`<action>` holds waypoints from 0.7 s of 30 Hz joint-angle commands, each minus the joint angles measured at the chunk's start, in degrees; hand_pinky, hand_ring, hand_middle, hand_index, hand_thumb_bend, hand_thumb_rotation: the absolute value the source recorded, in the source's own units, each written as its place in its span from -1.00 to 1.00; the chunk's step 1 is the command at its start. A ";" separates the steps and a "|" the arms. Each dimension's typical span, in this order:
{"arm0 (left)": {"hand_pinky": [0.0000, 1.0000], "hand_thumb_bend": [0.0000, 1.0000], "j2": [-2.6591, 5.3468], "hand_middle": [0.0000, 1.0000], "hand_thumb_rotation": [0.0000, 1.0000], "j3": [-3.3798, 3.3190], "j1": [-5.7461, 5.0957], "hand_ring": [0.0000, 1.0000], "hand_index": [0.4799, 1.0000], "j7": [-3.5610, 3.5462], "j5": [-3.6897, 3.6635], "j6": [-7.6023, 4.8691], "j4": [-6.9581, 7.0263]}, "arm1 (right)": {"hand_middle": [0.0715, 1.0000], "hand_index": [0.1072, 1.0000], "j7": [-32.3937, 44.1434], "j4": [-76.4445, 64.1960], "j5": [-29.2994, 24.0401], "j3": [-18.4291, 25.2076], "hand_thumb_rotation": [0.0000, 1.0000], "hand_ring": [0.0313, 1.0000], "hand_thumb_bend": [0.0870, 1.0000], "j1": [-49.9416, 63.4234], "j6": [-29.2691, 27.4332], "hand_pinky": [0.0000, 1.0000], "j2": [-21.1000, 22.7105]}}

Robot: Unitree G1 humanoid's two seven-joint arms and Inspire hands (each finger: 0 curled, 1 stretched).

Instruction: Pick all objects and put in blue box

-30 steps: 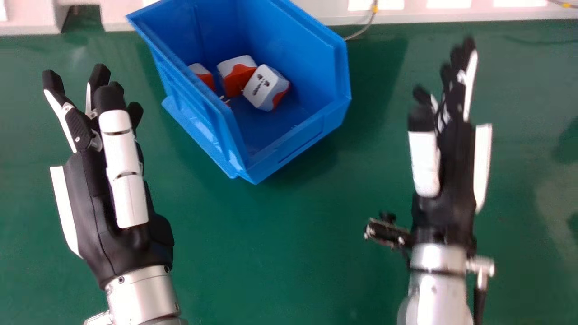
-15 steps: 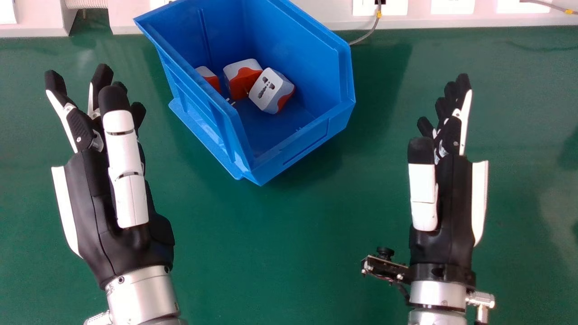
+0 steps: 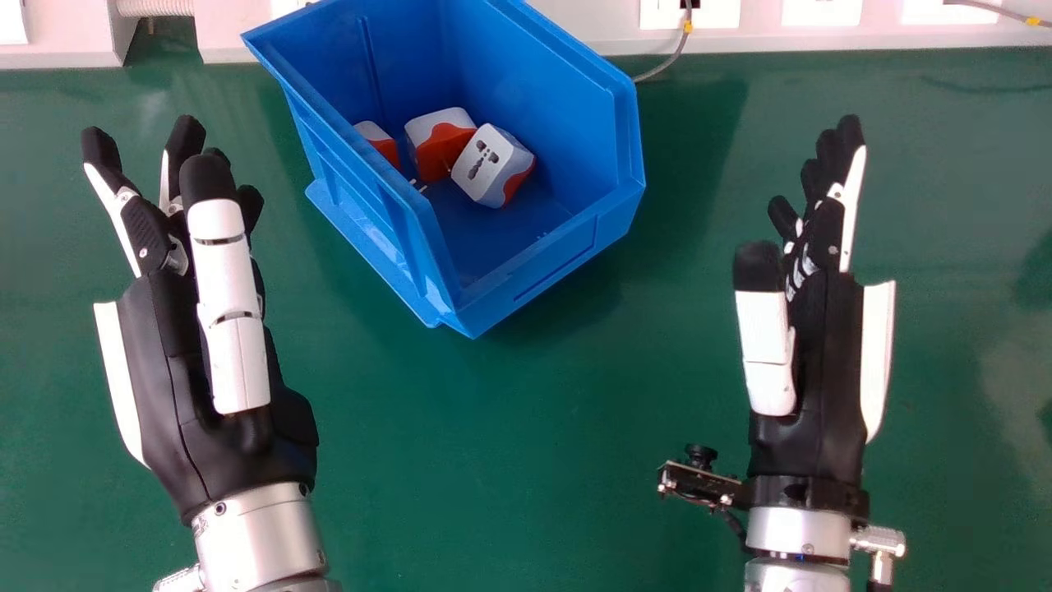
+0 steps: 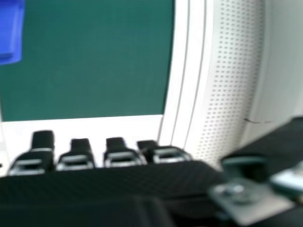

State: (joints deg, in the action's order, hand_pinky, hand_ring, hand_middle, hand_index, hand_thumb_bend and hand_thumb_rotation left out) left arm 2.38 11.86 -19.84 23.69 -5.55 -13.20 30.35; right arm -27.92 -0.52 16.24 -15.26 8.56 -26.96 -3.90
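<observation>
In the head view, the blue box (image 3: 559, 259) stands by the far edge of the counter (image 3: 526, 460), set askew, with a corner towards the robot and its lower wall on the near side, which likely makes dropping things in easier. The task's things, three white and red plug adapters (image 3: 493, 165), lie inside on its floor: two lean against each other, tipped over, probably because their prongs and blocky shape keep them from settling flat, and the third is partly hidden behind the side wall nearer the counter's left edge. The left hand (image 3: 234, 353) is over the left part of the counter, fingers straight and spread a little, holding nothing. The right hand (image 3: 826, 353) is over the right part, fingers extended and close together, its thumb apart from them, also empty. With the hands parted either side of the box, the placing looks finished, and they seem held there to leave its opening free. In the right hand view, the straight fingers point towards the counter, with part of the box beyond and a perforated white panel (image 4: 236, 61) past the counter's edge.
</observation>
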 commanded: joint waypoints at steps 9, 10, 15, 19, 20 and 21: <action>0.85 0.14 4.33 0.90 0.47 0.56 -0.08 0.91 0.71 -0.19 0.37 -0.59 1.55 | 1.00 1.00 -0.59 -2.54 0.05 -0.66 1.00 1.00 0.28 0.51 -0.64 0.86 -4.28; 0.85 0.14 4.33 0.90 0.48 0.59 -0.15 0.91 0.71 -0.15 0.49 -0.56 1.60 | 1.00 1.00 -0.65 -2.57 0.03 -0.67 1.00 1.00 0.26 0.55 -0.71 0.86 -4.32; 0.84 0.13 4.14 0.90 0.49 0.59 -0.61 0.90 0.71 -0.20 0.65 -0.60 1.70 | 1.00 1.00 -0.77 -2.54 -0.06 -0.86 1.00 1.00 0.25 0.76 -1.00 0.87 -4.46; 0.84 0.14 4.25 0.89 0.49 0.54 -0.75 0.90 0.70 -0.10 0.61 -0.77 1.62 | 1.00 1.00 -0.93 -2.68 0.07 -0.93 1.00 1.00 0.22 0.90 -0.70 0.88 -4.60; 0.83 0.14 4.29 0.89 0.48 0.54 -0.76 0.90 0.70 -0.01 0.74 -0.71 1.64 | 1.00 1.00 -0.94 -2.80 0.06 -0.97 1.00 1.00 0.22 0.96 -0.59 0.88 -4.63; 0.83 0.14 4.31 0.89 0.48 0.55 -0.77 0.89 0.70 0.06 0.90 -0.67 1.64 | 1.00 1.00 -0.91 -2.87 -0.04 -0.99 1.00 1.00 0.22 0.99 -0.57 0.88 -4.63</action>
State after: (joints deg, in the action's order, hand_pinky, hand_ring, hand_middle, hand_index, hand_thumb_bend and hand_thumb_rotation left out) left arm 2.39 11.82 -19.97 23.72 -5.53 -13.17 30.49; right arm -28.34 -1.24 16.18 -15.36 8.84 -26.94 -3.90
